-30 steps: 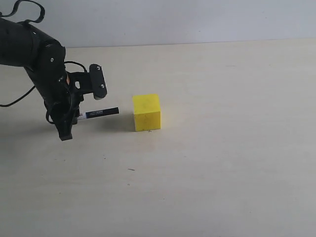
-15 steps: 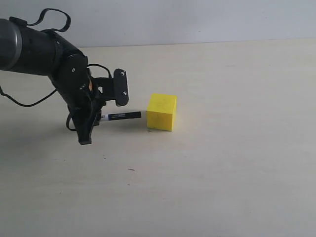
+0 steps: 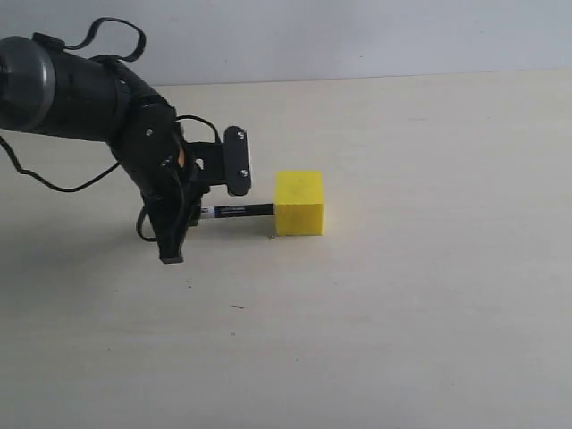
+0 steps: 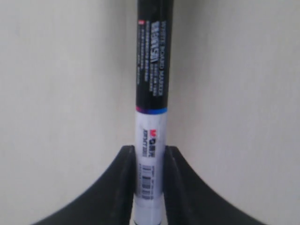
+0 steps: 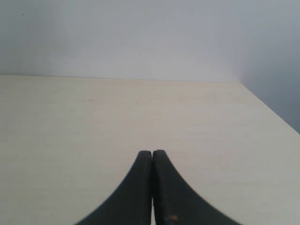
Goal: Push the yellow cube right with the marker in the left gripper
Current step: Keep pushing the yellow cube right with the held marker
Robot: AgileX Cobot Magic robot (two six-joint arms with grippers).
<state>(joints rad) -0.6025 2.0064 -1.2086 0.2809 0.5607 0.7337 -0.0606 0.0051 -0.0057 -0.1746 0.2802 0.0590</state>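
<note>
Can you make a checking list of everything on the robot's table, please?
Surface: pale wooden tabletop, flat and matte.
Job's things: slim black-and-white marker held level, its tip seemingly touching the small yellow cube on the side facing the arm.
Clutter: one tiny dark speck; nothing else seen.
Grippers: black left gripper fingers shut on the marker; right gripper fingers shut, empty.
Cables: black cable loops by the left arm.
Surroundings: plain pale wall.

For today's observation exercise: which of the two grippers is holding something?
The left gripper, clamped on the marker; the right gripper is shut on nothing.
</note>
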